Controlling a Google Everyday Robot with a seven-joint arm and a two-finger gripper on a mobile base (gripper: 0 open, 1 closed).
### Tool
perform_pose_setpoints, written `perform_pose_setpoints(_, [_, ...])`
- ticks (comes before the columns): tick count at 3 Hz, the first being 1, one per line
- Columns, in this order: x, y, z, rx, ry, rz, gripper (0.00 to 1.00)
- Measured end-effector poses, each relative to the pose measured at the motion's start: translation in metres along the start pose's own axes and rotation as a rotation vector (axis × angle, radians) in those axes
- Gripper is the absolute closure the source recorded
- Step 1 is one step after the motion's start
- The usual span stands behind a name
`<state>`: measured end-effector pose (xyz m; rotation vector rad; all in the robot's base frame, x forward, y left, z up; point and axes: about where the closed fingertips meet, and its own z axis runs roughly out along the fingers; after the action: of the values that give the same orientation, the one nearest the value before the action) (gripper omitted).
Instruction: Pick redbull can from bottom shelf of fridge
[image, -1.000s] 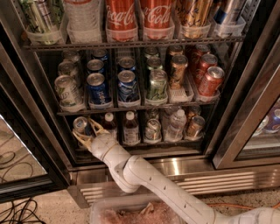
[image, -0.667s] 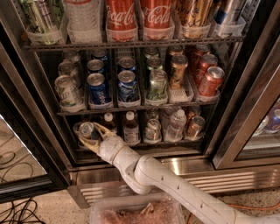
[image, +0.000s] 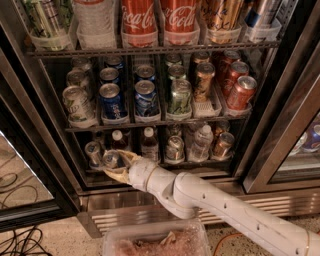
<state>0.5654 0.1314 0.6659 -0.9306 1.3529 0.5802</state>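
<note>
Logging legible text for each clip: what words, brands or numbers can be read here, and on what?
"Coca-Cola": left red bottle, top row.
"Coca-Cola": right red bottle beside it.
"pepsi": blue can, middle shelf.
Too blurred to read: every other label, including the small can at the gripper, low in the fridge, left side.

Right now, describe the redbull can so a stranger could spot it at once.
Look in the fridge, on the bottom shelf, at its far left end. The redbull can is there, held in the gripper. It is a slim, silver-topped can, while its neighbours are brown bottles and wider cans.
</note>
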Motion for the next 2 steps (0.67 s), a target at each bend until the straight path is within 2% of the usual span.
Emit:
perform_pose_setpoints(1, [-0.0016,-0.0006,-0.0108,-0.042,0.035,-0.060,1.00])
perform_pose_setpoints(2, [-0.0017,-0.0006,-0.0106,-0.042,0.035,-0.060,1.00])
